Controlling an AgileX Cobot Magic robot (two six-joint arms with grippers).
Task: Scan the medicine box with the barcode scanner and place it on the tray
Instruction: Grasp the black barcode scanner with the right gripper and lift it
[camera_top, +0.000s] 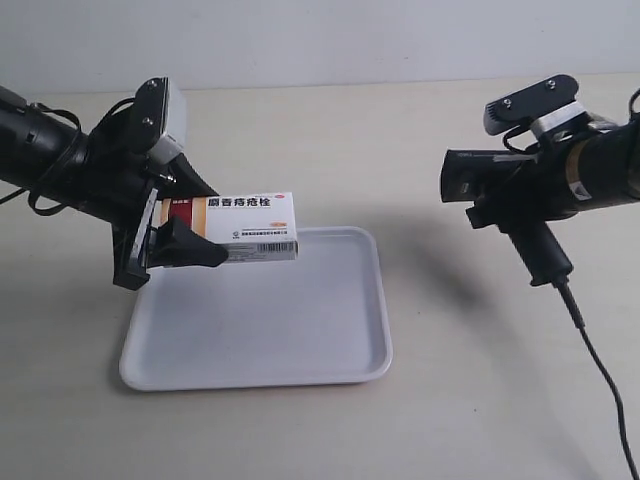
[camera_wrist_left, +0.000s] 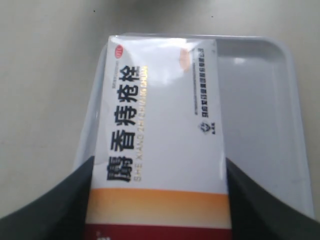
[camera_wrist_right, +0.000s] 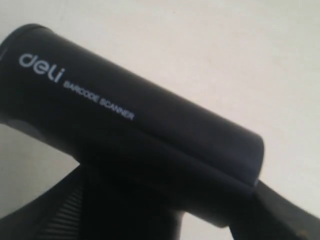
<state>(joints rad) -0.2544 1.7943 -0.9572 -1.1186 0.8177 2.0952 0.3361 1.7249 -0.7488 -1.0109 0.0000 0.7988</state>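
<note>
The white medicine box (camera_top: 255, 222) with its dark red and tan end is held in the air over the tray's (camera_top: 330, 340) far left part. My left gripper (camera_top: 190, 240) is shut on it at the banded end. In the left wrist view the box (camera_wrist_left: 160, 130) fills the middle between two dark fingers (camera_wrist_left: 55, 210), with the tray (camera_wrist_left: 265, 100) beneath. The black barcode scanner (camera_top: 500, 190) is off the table, its head pointing toward the box. My right gripper (camera_top: 520, 195) is shut on it. The right wrist view shows the scanner's head (camera_wrist_right: 135, 125) close up.
The scanner's black cable (camera_top: 600, 370) hangs from the handle and trails across the table toward the near right corner. A beige tabletop (camera_top: 450, 400) lies under everything. A pale wall stands behind the table.
</note>
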